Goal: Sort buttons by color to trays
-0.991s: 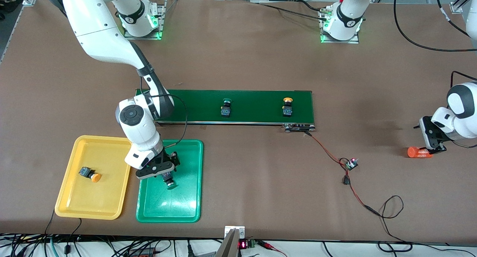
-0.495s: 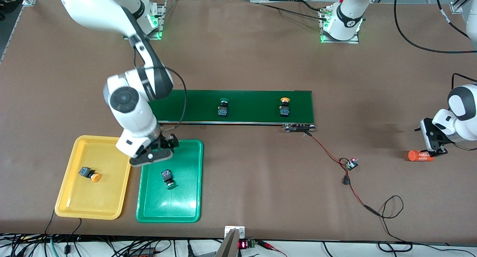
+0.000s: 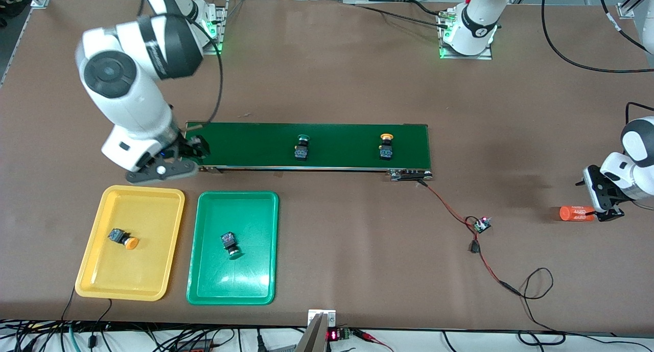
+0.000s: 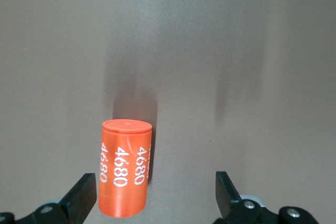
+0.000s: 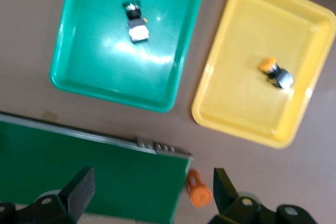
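Note:
A yellow-capped button (image 3: 124, 238) lies in the yellow tray (image 3: 148, 270). In the green tray (image 3: 255, 270) lies a green-capped button (image 3: 230, 243). Another green button (image 3: 301, 147) and another yellow button (image 3: 386, 145) stand on the dark green conveyor belt (image 3: 347, 146). My right gripper (image 3: 193, 148) hangs open and holds nothing, over the belt's end toward the right arm's end of the table. The right wrist view looks down on the green tray (image 5: 105, 72), the yellow tray (image 5: 247, 108) and my right gripper (image 5: 152, 198). My left gripper (image 3: 595, 203) is open.
An orange cylinder marked 4680 (image 3: 576, 213) lies at the left arm's end of the table; that cylinder (image 4: 123, 174) sits just below and ahead of the open fingers of my left gripper (image 4: 156, 198). Another orange cylinder (image 5: 198, 190) lies beside the belt's end. A red wire with a small board (image 3: 483, 224) trails from the belt.
My right gripper opened, rose off the green tray and left the green button there, then swung to the belt's end. Both belt buttons drifted toward the right arm's end.

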Tool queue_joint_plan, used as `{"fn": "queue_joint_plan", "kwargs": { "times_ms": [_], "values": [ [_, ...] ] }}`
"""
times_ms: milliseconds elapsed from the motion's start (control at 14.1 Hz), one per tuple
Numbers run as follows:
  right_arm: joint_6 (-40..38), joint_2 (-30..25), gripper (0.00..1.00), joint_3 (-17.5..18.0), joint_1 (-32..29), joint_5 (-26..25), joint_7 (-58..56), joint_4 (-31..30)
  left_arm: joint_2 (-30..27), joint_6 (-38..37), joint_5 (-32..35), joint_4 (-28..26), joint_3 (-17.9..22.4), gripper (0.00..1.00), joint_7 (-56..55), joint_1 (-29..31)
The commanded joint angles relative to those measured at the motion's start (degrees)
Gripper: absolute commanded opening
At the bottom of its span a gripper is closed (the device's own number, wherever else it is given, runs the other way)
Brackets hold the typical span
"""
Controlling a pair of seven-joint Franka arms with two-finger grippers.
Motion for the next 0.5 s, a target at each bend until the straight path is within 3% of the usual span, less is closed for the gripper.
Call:
{"fn": "queue_joint_plan", "kwargs": {
  "times_ms": [0, 283, 425],
  "values": [
    [-5.0, -8.4, 1.0, 0.1, -3.9, 0.7, -1.4, -4.5, 0.6, -0.7, 1.0, 0.9, -0.3, 1.0, 1.0, -0.2],
    [-4.5, -18.6, 1.0, 0.2, -11.2, 0.8, -7.7, -11.9, 2.4, -0.6, 1.1, 4.2, -0.3, 1.0, 1.3, -0.2],
    [-0.4, -24.0, 1.0, 0.2, -12.9, 2.1, -8.0, -18.8, 2.9, -0.6, 1.1, 4.5, -0.3, 1.0, 1.3, -0.3]
  ]
}}
